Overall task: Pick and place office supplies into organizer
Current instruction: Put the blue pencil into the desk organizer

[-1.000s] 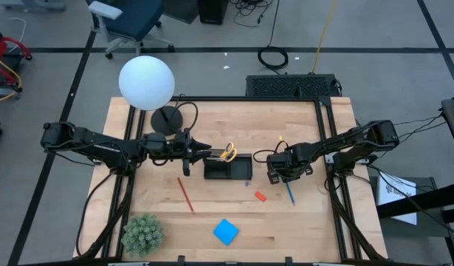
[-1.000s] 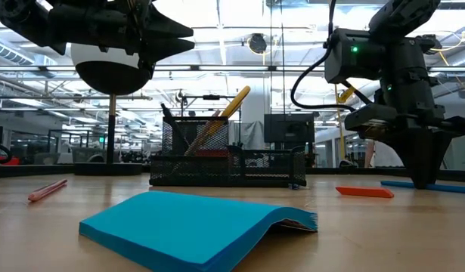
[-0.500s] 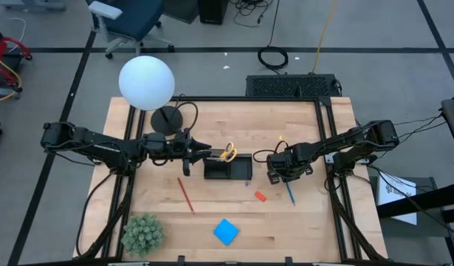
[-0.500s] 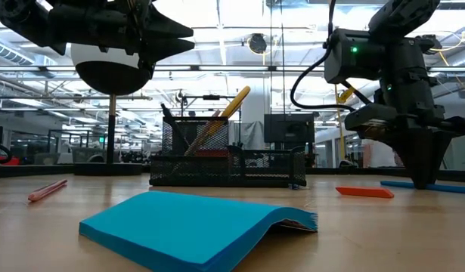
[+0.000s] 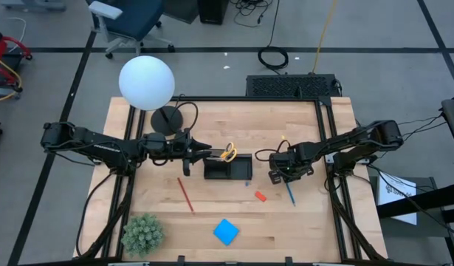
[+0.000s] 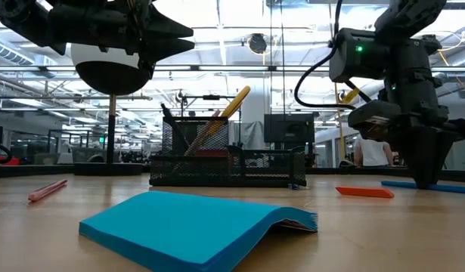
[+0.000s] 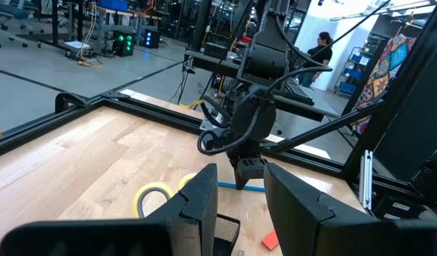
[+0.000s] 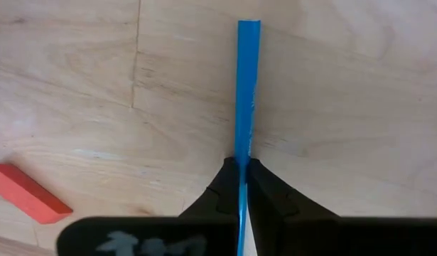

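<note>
Item: blue pen point(image 8: 245, 92), pinched flat on table by my right gripper point(image 8: 241, 171), ready for lifting toward organizer point(image 5: 228, 168) at nine o'clock; left gripper point(image 7: 239, 195) part-spread, empty.

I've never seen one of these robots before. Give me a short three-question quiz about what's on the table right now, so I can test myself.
1. True or false: the right gripper is shut on the blue pen.
2. What yellow-handled item sticks out of the black organizer?
3. Which lies nearest the green plant: A) orange eraser, B) blue note pad, C) the blue pen?

Key: 1. True. 2. The scissors. 3. B.
</note>
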Robot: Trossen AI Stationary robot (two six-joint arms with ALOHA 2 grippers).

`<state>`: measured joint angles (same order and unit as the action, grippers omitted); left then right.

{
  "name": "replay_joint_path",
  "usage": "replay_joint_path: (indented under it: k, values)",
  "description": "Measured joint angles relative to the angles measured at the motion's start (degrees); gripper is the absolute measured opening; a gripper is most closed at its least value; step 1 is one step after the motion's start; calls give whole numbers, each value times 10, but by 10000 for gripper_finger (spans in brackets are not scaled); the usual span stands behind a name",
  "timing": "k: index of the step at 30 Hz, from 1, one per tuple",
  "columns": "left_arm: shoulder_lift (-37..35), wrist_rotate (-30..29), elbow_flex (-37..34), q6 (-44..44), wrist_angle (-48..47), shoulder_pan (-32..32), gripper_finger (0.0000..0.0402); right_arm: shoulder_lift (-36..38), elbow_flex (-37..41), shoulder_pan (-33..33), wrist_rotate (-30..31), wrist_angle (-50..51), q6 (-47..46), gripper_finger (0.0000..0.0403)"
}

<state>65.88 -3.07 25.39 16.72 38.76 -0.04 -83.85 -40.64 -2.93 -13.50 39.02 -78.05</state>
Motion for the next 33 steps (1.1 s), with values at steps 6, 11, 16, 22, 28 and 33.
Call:
replay_joint_path:
  k: [6,11,16,22,28,33]
  values:
    - [0,0,0,0,0,0,113,11,2,6,-2,8,4,1]
    - [0,0,0,0,0,0,113,25,2,23,-3,13,25,5]
    - [0,0,0,0,0,0,113,30,2,39,-3,11,37,4]
    - [0,0,0,0,0,0,113,30,2,41,-3,7,40,2]
    - [0,0,0,0,0,0,113,31,1,41,-6,-23,42,1]
    - [0,0,0,0,0,0,113,31,1,41,-17,-66,44,1]
